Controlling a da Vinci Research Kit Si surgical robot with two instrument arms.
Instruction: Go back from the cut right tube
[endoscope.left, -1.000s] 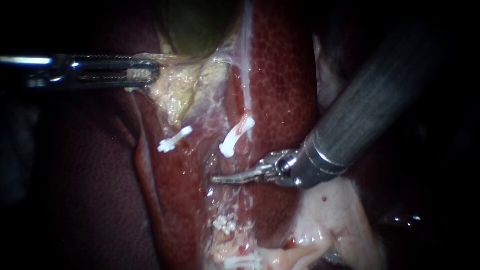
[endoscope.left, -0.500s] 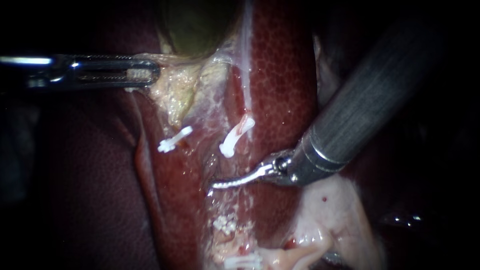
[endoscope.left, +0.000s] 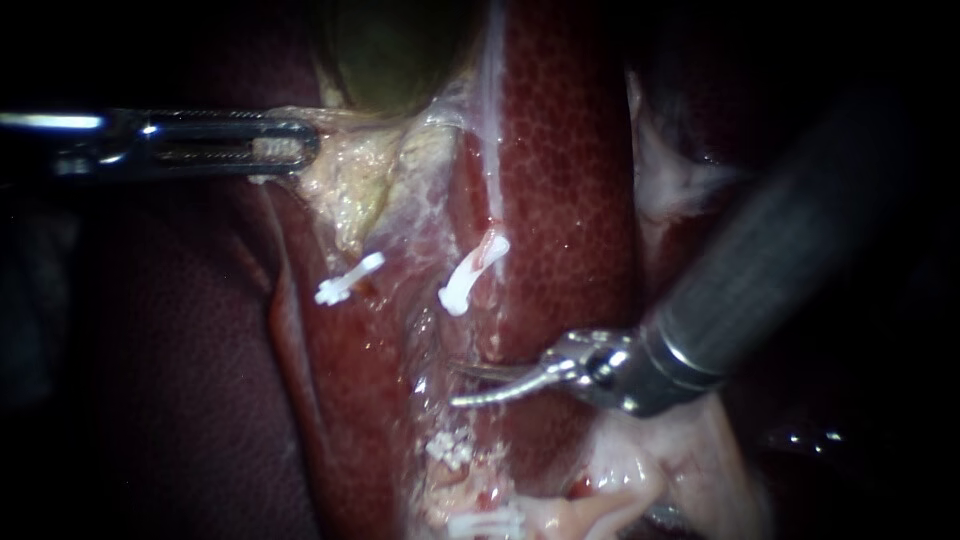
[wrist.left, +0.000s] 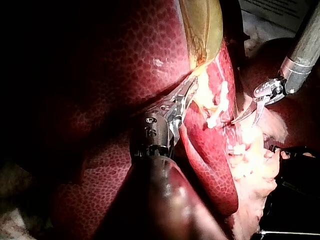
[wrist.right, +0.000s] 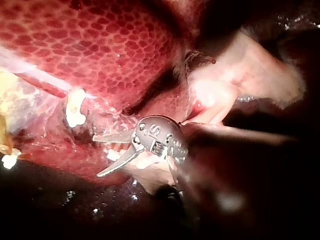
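My right instrument (endoscope.left: 455, 384) comes in from the upper right. Its two curved blades stand open with nothing between them, just below the white clip (endoscope.left: 472, 270) on the upper stump of the right tube. Lower down, a second clip (endoscope.left: 450, 450) sits on pale tissue. Another clip (endoscope.left: 348, 280) marks the left tube. My left instrument (endoscope.left: 298, 146) is shut on pale tissue at the neck of the greenish gallbladder (endoscope.left: 390, 50). The left wrist view shows the left instrument (wrist.left: 189, 89) holding that tissue and the open blades (wrist.left: 245, 122) beside it. The right wrist view shows the blades (wrist.right: 97, 155) apart near a clip (wrist.right: 75, 112).
Dark red liver (endoscope.left: 570, 150) lies behind and on both sides of the tubes. Pale pink fatty tissue (endoscope.left: 690, 460) lies under the right instrument's shaft, with one more clip (endoscope.left: 485, 522) at the lower edge.
My right instrument has drawn back down and to the right, away from the clipped tube, and its blades, together before, now stand apart. The left instrument has held still.
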